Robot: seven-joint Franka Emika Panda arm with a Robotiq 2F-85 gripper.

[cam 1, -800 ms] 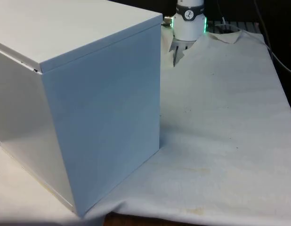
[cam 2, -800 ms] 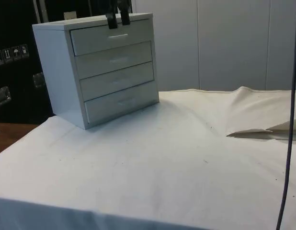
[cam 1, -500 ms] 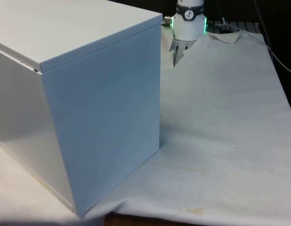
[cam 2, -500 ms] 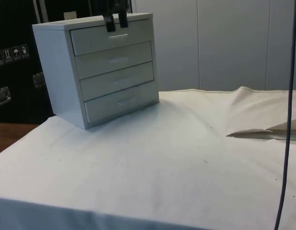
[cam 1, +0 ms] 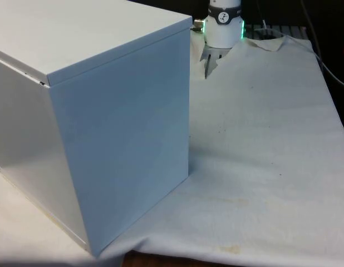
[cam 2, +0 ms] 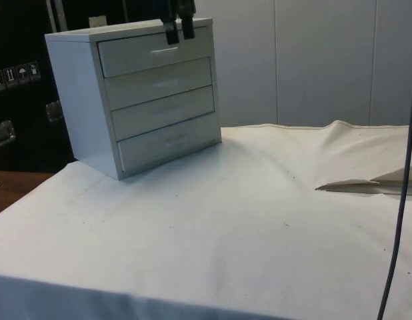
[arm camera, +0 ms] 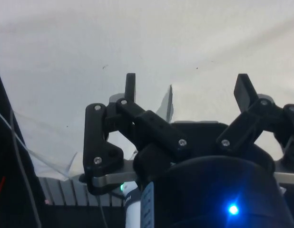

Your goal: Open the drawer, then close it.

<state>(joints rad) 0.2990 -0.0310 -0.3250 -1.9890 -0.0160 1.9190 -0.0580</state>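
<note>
The gripper point(cam 2: 179, 35) hangs at the top of the side view, fingers point(arm camera: 131, 88) spread apart and holding nothing. The top drawer's handle point(cam 2: 164, 49) lies just below and slightly left of them, its long axis horizontal. The chest point(cam 2: 136, 93), white with four shut drawers, stands upper left on the bench point(cam 2: 213, 220); the top drawer point(cam 2: 155, 51) looks untouched.

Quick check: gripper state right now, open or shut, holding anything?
Gripper: open and empty, fingers apart, in front of the top drawer of the chest of drawers, just past its handle.
</note>
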